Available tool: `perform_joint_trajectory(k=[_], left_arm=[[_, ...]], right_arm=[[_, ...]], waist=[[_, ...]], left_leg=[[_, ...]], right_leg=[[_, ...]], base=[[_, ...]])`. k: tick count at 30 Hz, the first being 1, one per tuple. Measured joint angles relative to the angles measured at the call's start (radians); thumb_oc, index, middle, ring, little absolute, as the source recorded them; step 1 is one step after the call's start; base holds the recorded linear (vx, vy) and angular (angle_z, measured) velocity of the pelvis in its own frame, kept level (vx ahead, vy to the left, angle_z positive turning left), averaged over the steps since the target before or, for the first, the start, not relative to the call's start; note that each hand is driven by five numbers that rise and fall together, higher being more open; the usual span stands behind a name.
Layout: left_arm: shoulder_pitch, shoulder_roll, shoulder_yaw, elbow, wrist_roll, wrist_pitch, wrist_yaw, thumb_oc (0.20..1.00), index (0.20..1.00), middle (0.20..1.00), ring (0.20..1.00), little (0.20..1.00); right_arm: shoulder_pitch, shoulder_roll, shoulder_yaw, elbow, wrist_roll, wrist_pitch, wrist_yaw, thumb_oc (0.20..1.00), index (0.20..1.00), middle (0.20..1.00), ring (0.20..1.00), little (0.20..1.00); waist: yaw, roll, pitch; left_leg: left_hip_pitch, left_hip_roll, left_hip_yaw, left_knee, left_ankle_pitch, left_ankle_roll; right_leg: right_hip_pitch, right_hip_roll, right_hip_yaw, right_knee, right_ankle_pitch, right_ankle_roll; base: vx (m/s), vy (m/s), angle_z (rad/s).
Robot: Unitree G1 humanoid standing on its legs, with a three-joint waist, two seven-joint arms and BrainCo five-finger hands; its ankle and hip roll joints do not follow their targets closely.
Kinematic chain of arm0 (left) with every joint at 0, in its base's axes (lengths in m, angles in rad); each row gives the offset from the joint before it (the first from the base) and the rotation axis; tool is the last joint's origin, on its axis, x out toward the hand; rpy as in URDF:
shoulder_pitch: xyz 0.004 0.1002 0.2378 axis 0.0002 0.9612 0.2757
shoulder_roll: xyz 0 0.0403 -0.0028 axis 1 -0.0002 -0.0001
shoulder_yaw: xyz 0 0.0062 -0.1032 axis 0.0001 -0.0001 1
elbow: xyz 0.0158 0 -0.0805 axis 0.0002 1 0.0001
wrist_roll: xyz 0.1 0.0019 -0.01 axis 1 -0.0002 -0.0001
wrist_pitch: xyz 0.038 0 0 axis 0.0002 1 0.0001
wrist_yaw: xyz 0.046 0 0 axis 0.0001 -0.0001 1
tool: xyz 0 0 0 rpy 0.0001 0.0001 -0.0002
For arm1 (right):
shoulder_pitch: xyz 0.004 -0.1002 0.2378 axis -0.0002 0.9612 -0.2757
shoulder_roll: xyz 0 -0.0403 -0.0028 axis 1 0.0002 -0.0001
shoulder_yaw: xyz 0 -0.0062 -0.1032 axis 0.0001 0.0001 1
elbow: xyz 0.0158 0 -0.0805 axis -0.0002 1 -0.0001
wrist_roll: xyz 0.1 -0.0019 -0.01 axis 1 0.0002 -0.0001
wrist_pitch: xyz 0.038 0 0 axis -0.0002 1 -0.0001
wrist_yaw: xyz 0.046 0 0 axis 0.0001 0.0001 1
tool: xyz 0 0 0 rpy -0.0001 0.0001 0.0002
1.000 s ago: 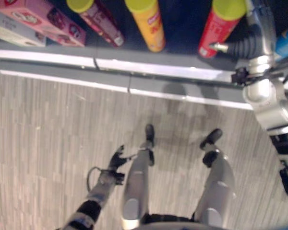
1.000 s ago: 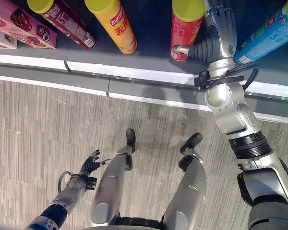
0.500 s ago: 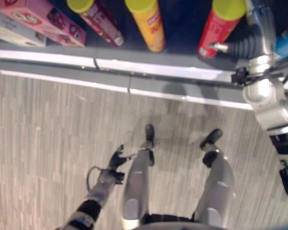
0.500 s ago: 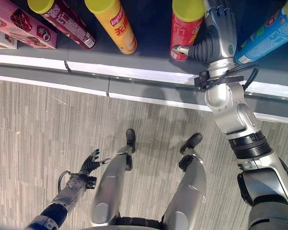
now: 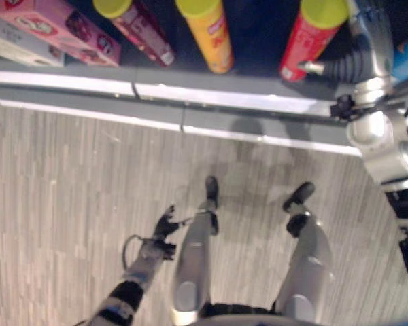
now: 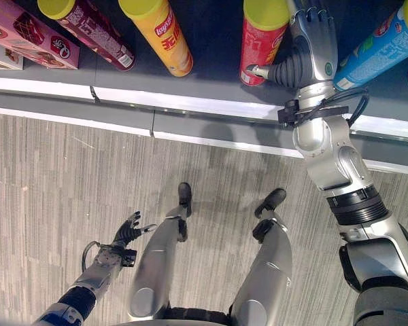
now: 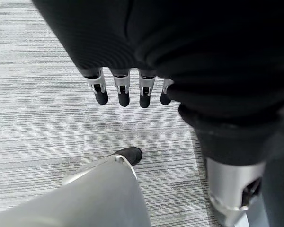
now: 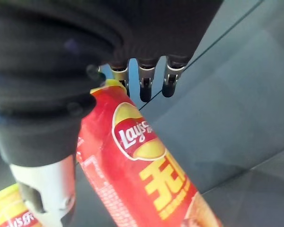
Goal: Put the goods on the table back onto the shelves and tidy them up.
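Now I see my left hand (image 6: 128, 231) hanging low over the floor (image 6: 47, 176) with fingers relaxed and holding nothing, the pink box (image 6: 27, 34), maroon can (image 6: 88, 27) and yellow can (image 6: 156, 34) on the shelf (image 6: 211, 85), and my right hand (image 6: 311, 41) beside the red can (image 6: 262, 37), fingers straight, thumb against it.

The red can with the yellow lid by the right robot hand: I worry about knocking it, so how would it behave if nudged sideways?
The red can is tall and narrow, so it probably tips easily. Being round, it would likely roll once down. The right robot hand beside it looks open, offering no restraint.
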Motion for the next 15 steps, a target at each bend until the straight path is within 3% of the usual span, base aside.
perform_joint_trajectory(k=[15], left_arm=[[-0.008,0.016,0.037,0.012,0.0,0.003,-0.001,1.0,1.0,1.0,1.0,1.0]], right_arm=[[-0.055,-0.034,0.074,0.001,-0.027,0.002,0.046,1.0,1.0,1.0,1.0,1.0]], waist=[[-0.009,-0.002,0.001]], left_leg=[[0.005,0.009,0.008,0.001,0.002,-0.003]], right_leg=[[0.0,0.01,0.005,-0.002,0.003,-0.004]], base=[[0.0,-0.001,-0.01]])
